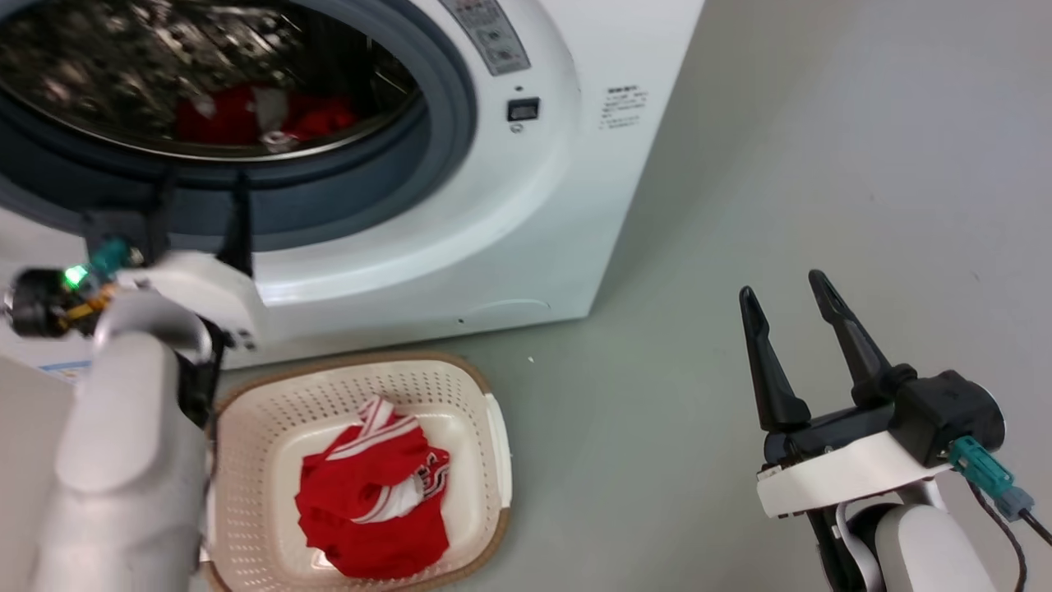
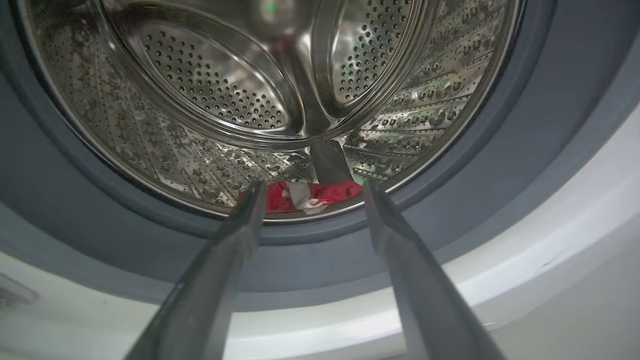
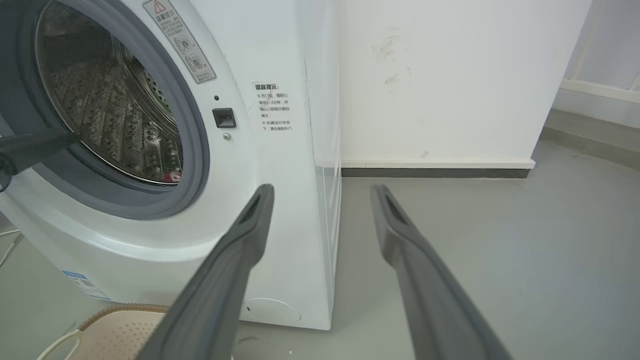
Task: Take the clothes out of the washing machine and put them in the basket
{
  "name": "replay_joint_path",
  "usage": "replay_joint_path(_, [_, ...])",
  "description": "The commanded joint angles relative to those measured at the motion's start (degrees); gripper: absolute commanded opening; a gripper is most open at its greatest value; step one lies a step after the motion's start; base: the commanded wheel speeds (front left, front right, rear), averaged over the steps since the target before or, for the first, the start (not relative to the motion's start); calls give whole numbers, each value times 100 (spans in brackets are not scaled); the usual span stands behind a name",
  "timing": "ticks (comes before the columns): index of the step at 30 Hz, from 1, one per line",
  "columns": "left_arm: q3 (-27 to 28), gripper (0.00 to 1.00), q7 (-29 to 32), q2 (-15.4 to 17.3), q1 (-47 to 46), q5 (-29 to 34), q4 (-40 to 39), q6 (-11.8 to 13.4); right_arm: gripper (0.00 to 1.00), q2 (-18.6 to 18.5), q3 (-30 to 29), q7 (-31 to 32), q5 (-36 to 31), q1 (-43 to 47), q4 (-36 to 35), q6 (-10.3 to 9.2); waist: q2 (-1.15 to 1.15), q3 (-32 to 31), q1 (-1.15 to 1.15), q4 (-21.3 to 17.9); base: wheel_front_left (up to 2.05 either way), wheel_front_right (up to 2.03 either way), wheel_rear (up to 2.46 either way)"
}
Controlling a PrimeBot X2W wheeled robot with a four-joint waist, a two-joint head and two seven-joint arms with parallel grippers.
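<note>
The white washing machine stands open, and red clothes lie at the bottom front of its steel drum. My left gripper is open, its fingers over the grey door seal just outside the drum. In the left wrist view it frames the red and white clothes with nothing between the fingers. Below the washer, on the floor, the cream basket holds one red jersey. My right gripper hangs open over bare floor, well right of the basket.
The washer's right side meets a white wall with a dark skirting. Grey floor spreads to the right. A corner of the basket shows at the bottom left of the right wrist view.
</note>
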Motion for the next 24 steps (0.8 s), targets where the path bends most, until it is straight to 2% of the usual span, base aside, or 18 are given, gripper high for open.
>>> replay_joint_path(1, [-40, 100, 124, 153, -340, 35, 196, -30, 100, 13, 28, -85, 104, -129, 41, -4, 0, 396, 0, -339, 0, 0, 0])
replay_joint_path(13, [-414, 100, 1320, 1258, -2440, 101, 1232, -78, 100, 15, 345, -421, 553, -667, 288, -4, 0, 1685, 0, -1073, 0, 0, 0])
replay_joint_path(24, [-1456, 100, 2995, 2154, -4073, -336, 1532, -78, 100, 13, 583, -452, 960, -961, 98, -4, 0, 2536, 0, -1552, 0, 0, 0])
